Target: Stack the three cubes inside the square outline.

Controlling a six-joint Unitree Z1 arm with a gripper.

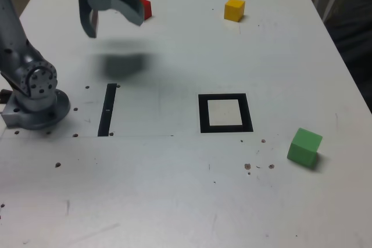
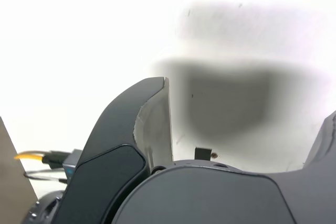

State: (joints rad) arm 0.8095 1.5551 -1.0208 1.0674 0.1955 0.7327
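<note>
The gripper [image 1: 115, 27] hangs above the table [image 1: 157, 184] toward the exterior view's upper left, its jaws spread wide with nothing between them; the wrist view shows the same wide gap, with pale tabletop and a soft dark shadow [image 2: 231, 98] beyond it. In the exterior view the red cube [image 1: 146, 9] shows just beside the gripper's right-hand jaw, partly hidden by it; how near the two really are in depth I cannot tell. The arm's round base [image 1: 39, 111] stands at the exterior view's left edge; to the right of it lies a thin black strip [image 1: 107, 110], flat on the table; a bit of black also shows near the gripper's body in the wrist view, along with some cables [image 2: 50, 158], one of them with a yellow end.

Farther to the exterior view's right, the yellow cube [image 1: 234, 10] sits near the far side of the table, well apart from the red one; below it in that view lies the square outline [image 1: 249, 121], a thick black border around a pale centre, with no cube inside; the green cube [image 1: 304, 147] rests outside the outline, toward the exterior view's lower right, turned at an angle to it and not touching it; all three cubes are separate, none stacked; small dark specks dot the white surface.
</note>
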